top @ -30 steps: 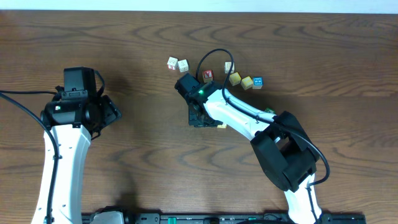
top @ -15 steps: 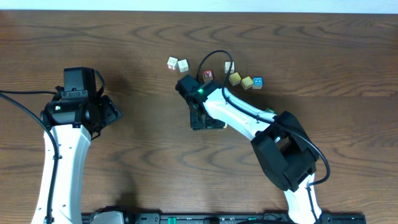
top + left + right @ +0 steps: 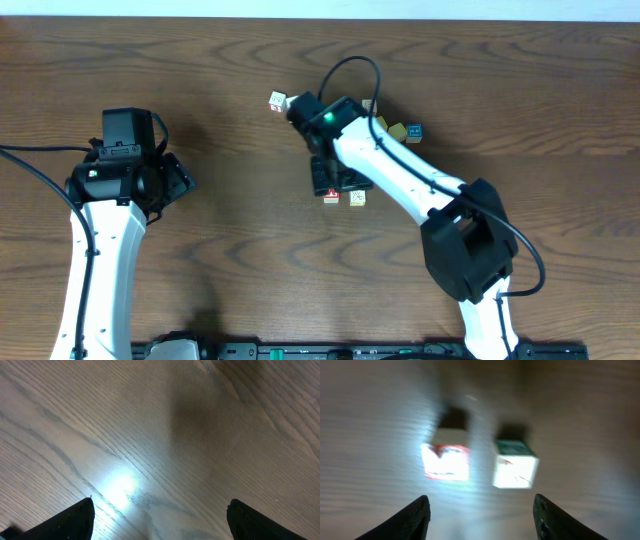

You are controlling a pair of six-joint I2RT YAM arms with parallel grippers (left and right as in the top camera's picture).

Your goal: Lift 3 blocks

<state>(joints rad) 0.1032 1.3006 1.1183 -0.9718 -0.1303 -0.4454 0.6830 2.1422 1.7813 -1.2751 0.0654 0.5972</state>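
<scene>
Two of the blocks lie side by side on the table: a red-faced block and, right of it, a green-topped block with a pale face. Both are blurred in the right wrist view, so I read no letters. My right gripper is open just short of them, touching neither, with nothing between its fingers. My left gripper stands wide open over bare wood at the left, far from any block. I cannot tell which cube is the third block.
More small cubes sit at the table's far side: a pale one left of the right arm, a yellowish one and a blue-faced one to its right. The right arm and its cable cover others there.
The right gripper has opened and drawn back toward the far side. The red-faced and green-topped blocks, earlier hidden under it, now lie free on the table. The left arm has not moved.
</scene>
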